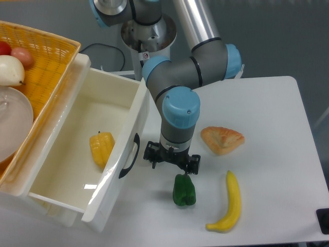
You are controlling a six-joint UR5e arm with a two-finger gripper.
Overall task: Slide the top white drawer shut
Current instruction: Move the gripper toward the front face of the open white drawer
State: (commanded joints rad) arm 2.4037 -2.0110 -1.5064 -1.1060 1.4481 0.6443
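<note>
The drawer (97,154) stands pulled far out at my right, a yellow pepper (101,148) inside; closing hasn't begun. My claw (173,163) hangs beside its handle (130,156), above a green pepper (184,190); it's open and empty.

White tabletop (267,118) fills most of the view, smooth w/ a matte finish and rounded corner at upper right. Behind it, dark grey-blue floor or backdrop (277,36), plain, no markings visible. 1 black cable (105,49) loops across that dark area at upper left, near the table's back edge. Light is even, from overhead, w/ soft shadows on the tabletop. No walls or windows can be made out.
</note>
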